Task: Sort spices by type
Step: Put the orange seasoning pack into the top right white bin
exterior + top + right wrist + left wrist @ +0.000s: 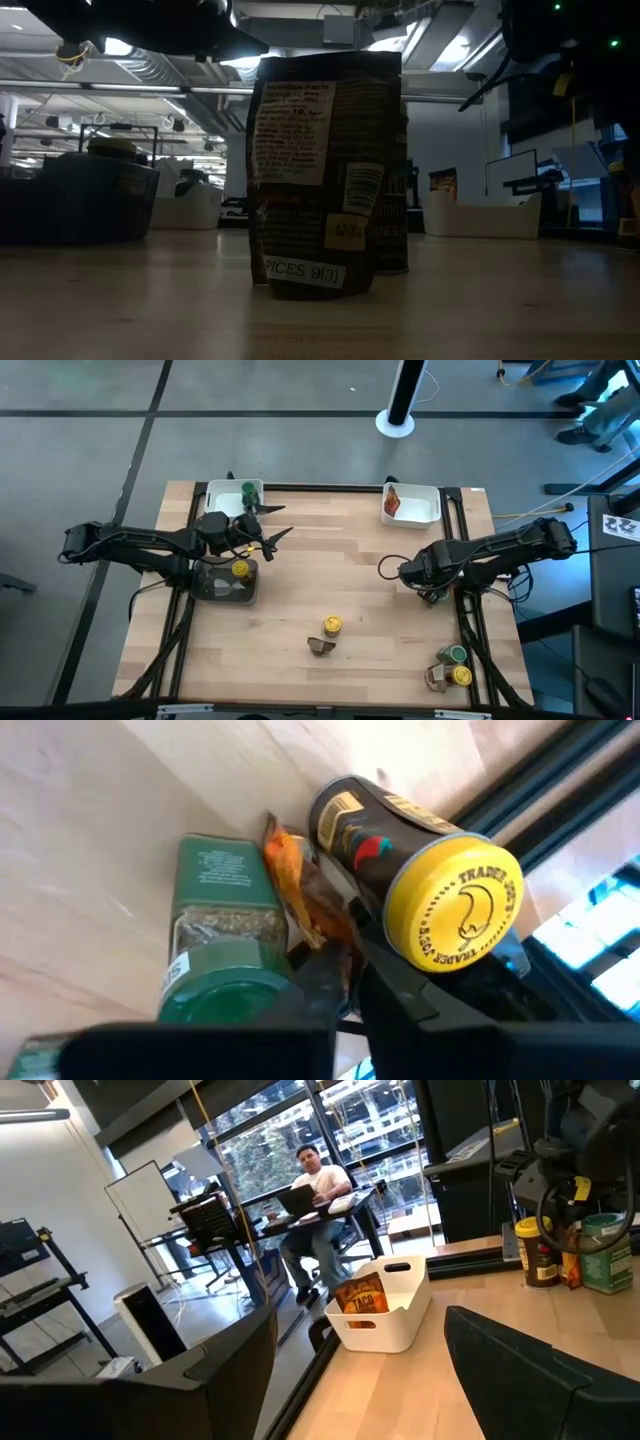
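Spices: your left gripper [272, 525] hangs spread beside the green-lidded round jar [248, 491] in the white rectangular tray [215, 495]; right gripper [444, 578] closing.

Green-lidded jar [248, 490] upright, packet [391, 503] tilted

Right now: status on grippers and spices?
Left gripper open by the left white tray. Right gripper closing at the table's right side. Unsorted: yellow-lid jar and packet centre. Nothing blocking.
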Controlling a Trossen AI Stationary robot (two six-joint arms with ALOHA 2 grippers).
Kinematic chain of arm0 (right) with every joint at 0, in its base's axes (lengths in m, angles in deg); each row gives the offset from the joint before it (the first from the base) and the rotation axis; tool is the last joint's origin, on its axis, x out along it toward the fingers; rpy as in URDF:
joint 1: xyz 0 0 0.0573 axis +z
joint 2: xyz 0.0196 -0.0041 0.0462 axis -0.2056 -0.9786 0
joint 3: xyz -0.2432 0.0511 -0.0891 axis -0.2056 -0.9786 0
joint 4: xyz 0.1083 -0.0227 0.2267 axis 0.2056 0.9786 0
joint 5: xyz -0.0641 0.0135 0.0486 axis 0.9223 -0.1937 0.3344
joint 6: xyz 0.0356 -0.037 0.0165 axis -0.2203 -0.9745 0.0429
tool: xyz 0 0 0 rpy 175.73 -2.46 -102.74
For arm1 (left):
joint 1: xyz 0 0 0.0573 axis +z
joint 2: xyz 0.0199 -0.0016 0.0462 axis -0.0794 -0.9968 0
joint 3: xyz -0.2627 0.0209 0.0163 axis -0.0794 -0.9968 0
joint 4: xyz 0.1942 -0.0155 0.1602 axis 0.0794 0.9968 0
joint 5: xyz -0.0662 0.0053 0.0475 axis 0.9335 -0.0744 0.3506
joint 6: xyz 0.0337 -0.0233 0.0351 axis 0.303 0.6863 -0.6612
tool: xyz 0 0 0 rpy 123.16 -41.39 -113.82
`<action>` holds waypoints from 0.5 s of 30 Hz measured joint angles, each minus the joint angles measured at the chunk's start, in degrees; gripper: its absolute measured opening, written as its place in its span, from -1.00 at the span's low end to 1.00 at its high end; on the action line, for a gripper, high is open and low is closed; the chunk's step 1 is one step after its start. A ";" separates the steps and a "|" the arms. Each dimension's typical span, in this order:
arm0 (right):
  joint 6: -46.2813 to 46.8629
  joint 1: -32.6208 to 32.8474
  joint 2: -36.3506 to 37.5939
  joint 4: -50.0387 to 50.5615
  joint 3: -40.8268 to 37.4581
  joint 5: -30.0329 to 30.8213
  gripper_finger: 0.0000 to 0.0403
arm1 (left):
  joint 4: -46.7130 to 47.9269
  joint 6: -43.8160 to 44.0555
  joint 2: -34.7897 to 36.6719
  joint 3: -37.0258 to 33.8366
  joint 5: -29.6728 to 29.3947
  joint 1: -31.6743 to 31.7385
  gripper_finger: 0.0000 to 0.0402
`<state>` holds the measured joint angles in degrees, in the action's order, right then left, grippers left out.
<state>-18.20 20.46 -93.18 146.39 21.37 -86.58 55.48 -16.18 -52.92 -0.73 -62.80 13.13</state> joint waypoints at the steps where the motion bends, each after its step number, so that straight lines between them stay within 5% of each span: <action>1: -0.52 0.00 0.00 -0.03 0.00 0.08 -0.91 | 0.01 0.00 0.00 0.00 0.00 0.00 0.37; 15: -4.08 0.00 -0.02 1.37 9.50 5.71 -0.99 | -0.01 -0.15 0.00 0.00 -0.01 0.02 0.37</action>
<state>-22.28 20.46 -93.20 147.77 30.87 -80.87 55.47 -16.34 -52.92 -0.73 -62.81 13.16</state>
